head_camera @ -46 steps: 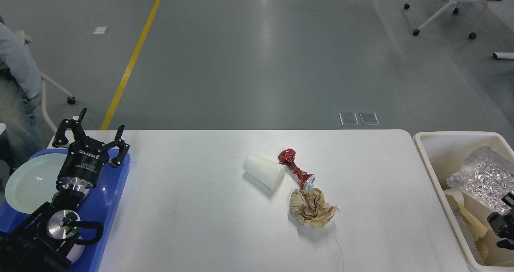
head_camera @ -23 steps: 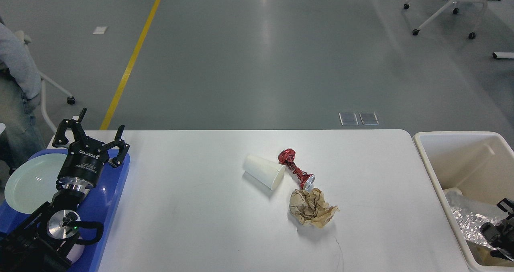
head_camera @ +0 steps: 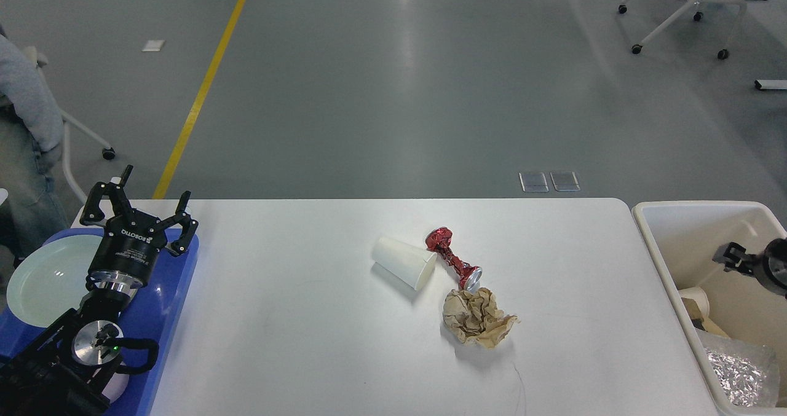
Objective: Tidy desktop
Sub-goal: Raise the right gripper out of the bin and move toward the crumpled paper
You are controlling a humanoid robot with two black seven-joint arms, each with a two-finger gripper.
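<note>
White desktop [head_camera: 295, 336], rubbish mid-surface

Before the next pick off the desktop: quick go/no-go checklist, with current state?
1. Left gripper open and free: ok, fingers spread, nothing between them, above the blue tray.
2. Right gripper empty: cannot tell, seen small and dark over the cream bin.
3. Foil bag inside the bin: ok, lying at its near end.
4. Items left on the desktop: not ok, tipped white paper cup, crushed red can and crumpled brown paper remain.
5. Targets separated for a clean grasp: not ok, the three are clustered; can sits against the paper and the cup.
6. Bin has room: ok, far half looks bare.
</note>
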